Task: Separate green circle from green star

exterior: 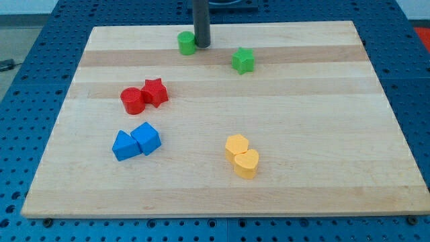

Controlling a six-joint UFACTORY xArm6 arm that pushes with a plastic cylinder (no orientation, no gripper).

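My tip (201, 46) stands against the right side of the green circle (186, 43), near the board's (322, 134) top edge. An open lane lies between my tip and the green star (243, 60) to its right. Left centre is blocked by the red cylinder (132, 100) touching the red star (155, 92); below them two touching blue blocks (136, 142); lower centre, two touching yellow blocks (242, 155). The board's right side is unobstructed
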